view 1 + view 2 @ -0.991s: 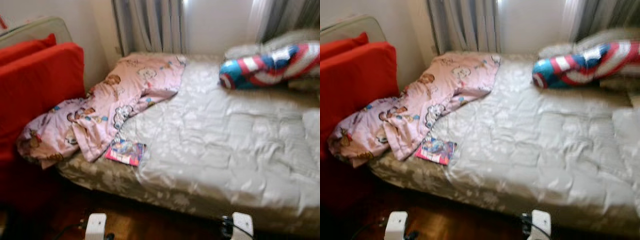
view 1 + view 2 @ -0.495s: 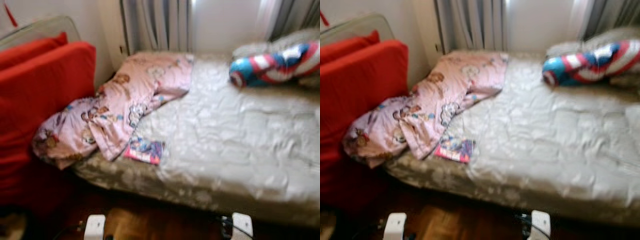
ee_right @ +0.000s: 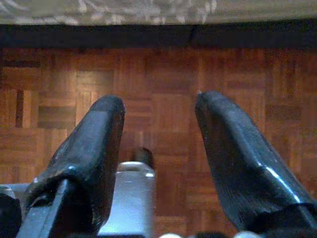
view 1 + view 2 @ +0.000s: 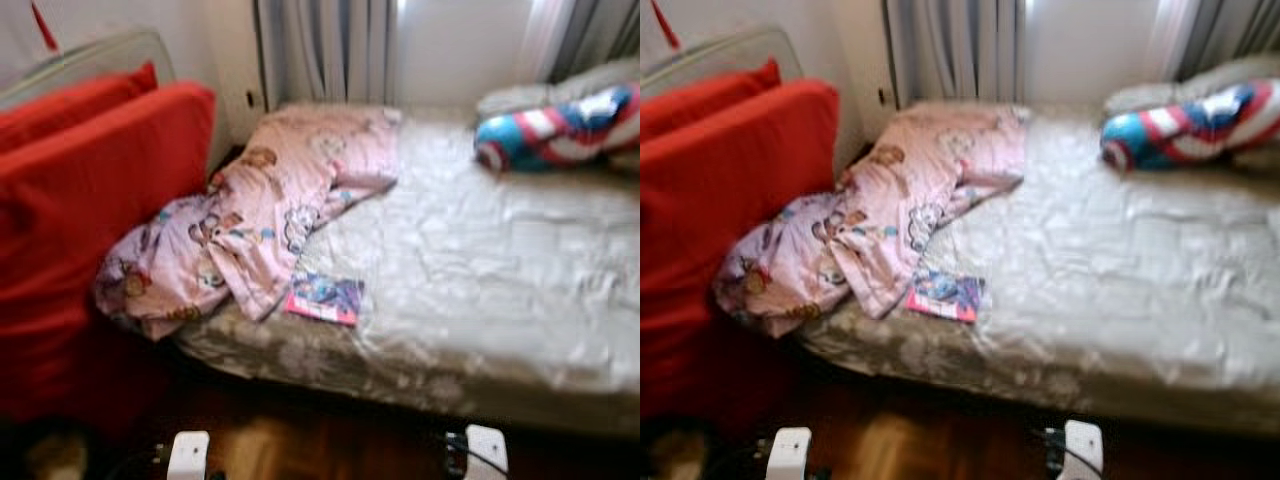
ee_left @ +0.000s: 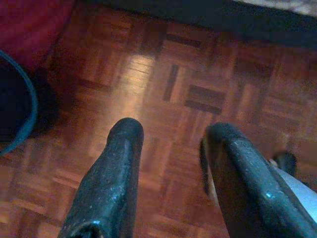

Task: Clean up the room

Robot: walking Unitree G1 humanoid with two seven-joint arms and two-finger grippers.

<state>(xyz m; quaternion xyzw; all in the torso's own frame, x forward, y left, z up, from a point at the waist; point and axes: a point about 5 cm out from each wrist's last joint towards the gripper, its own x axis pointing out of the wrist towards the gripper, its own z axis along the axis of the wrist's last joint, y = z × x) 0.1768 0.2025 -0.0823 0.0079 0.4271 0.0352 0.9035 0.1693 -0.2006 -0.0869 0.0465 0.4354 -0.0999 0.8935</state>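
**A:** Head cameras first, and it's a blurry picture. A bed [image 4: 520, 330] with a pale quilt [image 4: 500, 250] runs across the scene, and a pink cartoon-print blanket [image 4: 250, 230] is bunched at its left end, spilling off the near left corner.

**B:** Beside that heap, near the front edge, lies a small colourful book or magazine [image 4: 325, 297]. I'd judge the blanket and that book are what wants tidying. Far right there's a red, white and blue striped cushion [image 4: 555, 125] by the pillows, which looks like where it belongs.

**A:** Red cushions [image 4: 80, 200] stand at the left, against the end of the bed, and grey curtains [image 4: 325, 50] hang behind.

**B:** Left wrist view now: the left gripper [image 5: 171, 148] hangs over parquet floor [image 5: 163, 74], fingers apart and holding nothing. There's a dark object with a blue rim [image 5: 17, 104] at the edge of the picture; I can't tell what it is.

**A:** Right wrist view: the right gripper [image 3: 158, 124] is also spread and empty, pointing down at the floor just short of the bed's base. Both arms are low, presumably idle while the robot walks.
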